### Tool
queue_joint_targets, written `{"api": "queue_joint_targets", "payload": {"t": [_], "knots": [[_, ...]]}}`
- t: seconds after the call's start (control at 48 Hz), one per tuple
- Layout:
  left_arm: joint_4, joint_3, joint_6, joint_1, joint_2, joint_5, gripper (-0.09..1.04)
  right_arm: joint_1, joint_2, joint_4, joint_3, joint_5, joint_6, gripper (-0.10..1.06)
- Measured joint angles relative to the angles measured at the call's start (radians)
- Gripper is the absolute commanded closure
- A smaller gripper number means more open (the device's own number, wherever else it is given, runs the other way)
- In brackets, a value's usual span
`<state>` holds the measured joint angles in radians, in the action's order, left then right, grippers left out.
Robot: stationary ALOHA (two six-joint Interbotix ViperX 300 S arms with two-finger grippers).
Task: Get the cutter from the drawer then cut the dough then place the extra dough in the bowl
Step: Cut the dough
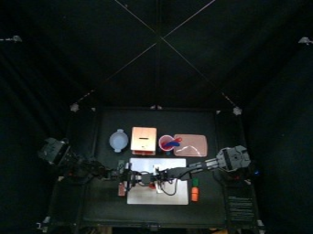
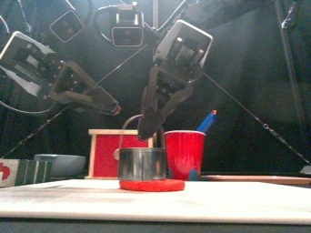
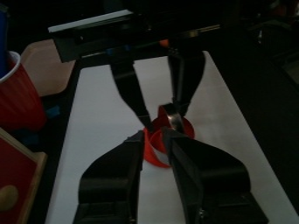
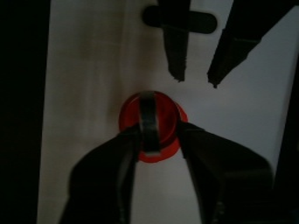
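The round metal cutter stands on a flat red dough disc on the white cutting board. My right gripper comes down from above and is shut on the cutter, with red dough showing around it. My left gripper hangs open just beside the dough, holding nothing; in the front view it is up at the left. In the top view both grippers meet over the board.
Behind the board stand the wooden box with its red drawer front, the blue-grey bowl to its left, and the red cup with a blue knife beside the pink tray.
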<state>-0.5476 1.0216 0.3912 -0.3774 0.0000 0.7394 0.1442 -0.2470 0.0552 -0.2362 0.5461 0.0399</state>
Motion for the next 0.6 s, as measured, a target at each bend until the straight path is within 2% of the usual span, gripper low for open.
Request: {"api": "queue_joint_targets", "payload": {"t": [0.188, 0.312, 0.604], "knots": [[-0.080, -0.002, -0.003, -0.034, 0.011, 0.021, 0.07, 0.000, 0.002, -0.006, -0.008, -0.011, 0.000, 0.06], [-0.089, -0.002, -0.003, -0.037, 0.012, 0.031, 0.07, 0.000, 0.002, -0.011, -0.006, -0.018, 0.000, 0.06], [-0.100, 0.020, 0.002, -0.035, 0.012, 0.061, 0.07, 0.000, 0.002, -0.063, 0.035, -0.005, 0.000, 0.06]]}}
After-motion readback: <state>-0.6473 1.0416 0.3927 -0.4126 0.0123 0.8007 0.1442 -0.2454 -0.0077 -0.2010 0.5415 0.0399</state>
